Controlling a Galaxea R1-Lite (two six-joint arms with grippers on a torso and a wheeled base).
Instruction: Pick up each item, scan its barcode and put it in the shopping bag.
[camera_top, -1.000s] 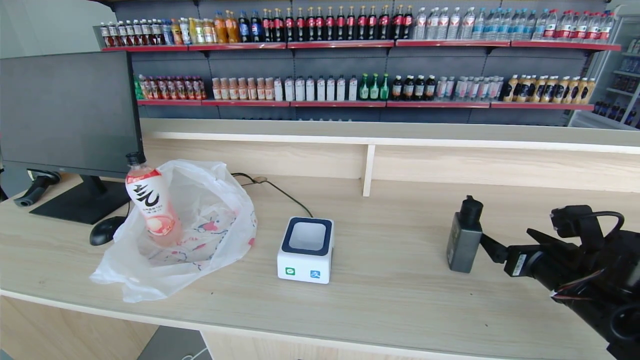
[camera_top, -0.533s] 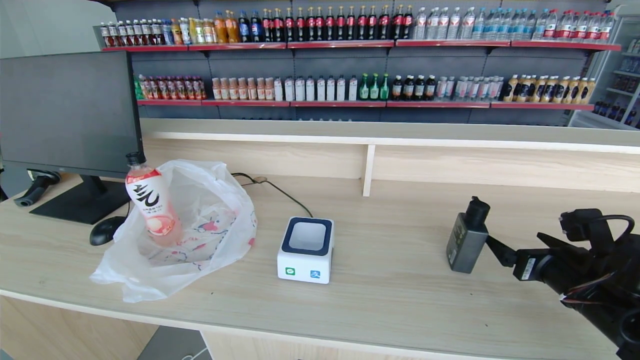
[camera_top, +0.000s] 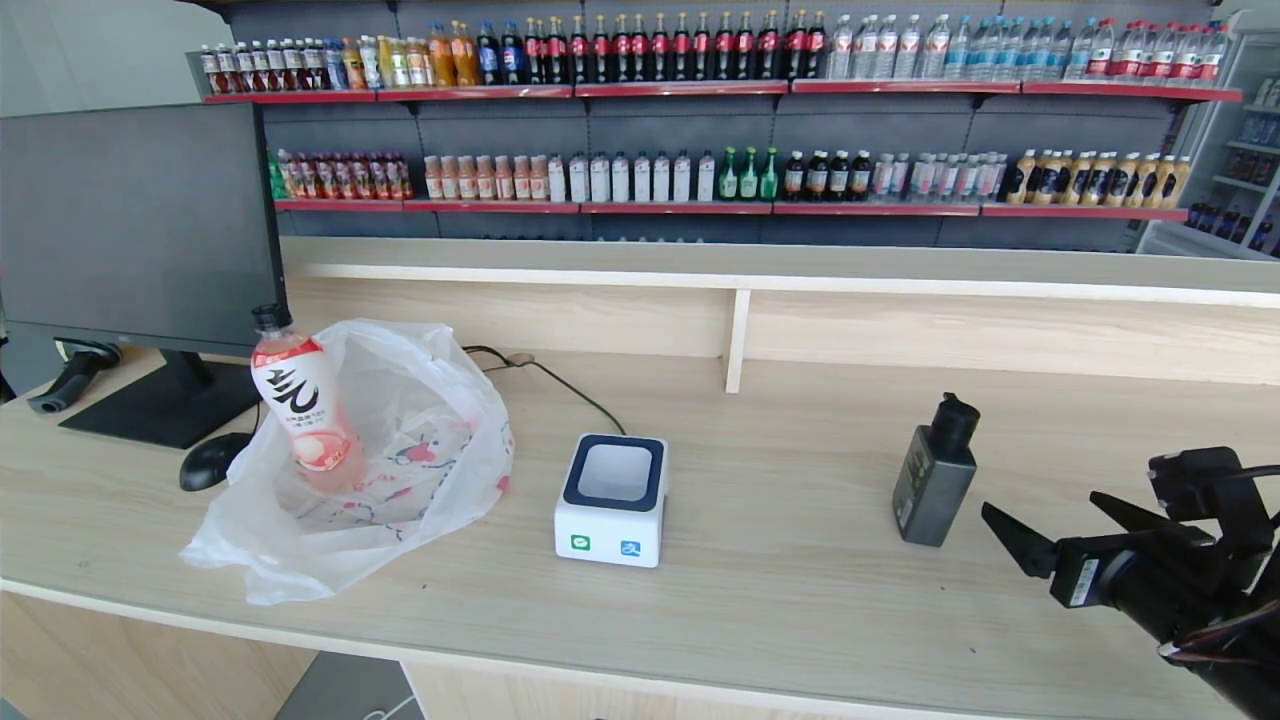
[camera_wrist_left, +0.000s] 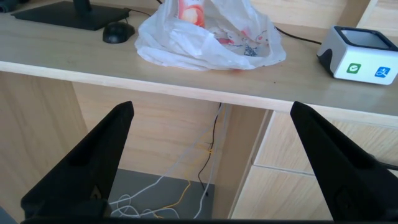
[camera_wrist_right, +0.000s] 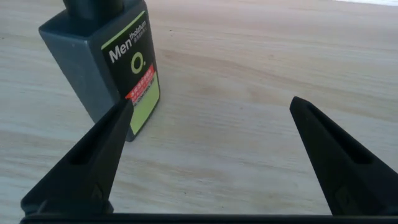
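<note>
A dark grey bottle (camera_top: 933, 482) with a black cap stands on the wooden counter at the right; its green-edged label (camera_wrist_right: 140, 81) faces the right wrist view. My right gripper (camera_top: 1040, 503) is open and sits a short way right of the bottle, not touching it, with its fingertips pointing at it. A white shopping bag (camera_top: 400, 470) lies open at the left with a pink drink bottle (camera_top: 305, 400) upright inside. The white barcode scanner (camera_top: 612, 498) sits mid-counter. My left gripper (camera_wrist_left: 211, 107) is open, low in front of the counter's front edge, holding nothing.
A monitor (camera_top: 135, 225), a black mouse (camera_top: 212, 460) and a hand-held scanner (camera_top: 70, 375) stand at the far left. A cable (camera_top: 560, 385) runs behind the bag. A raised wooden ledge (camera_top: 780, 285) backs the counter, with drink shelves beyond.
My right gripper has drawn back to the right and nearer, away from the grey bottle. The bottle shifted slightly and now stands free. Bag and scanner are unmoved.
</note>
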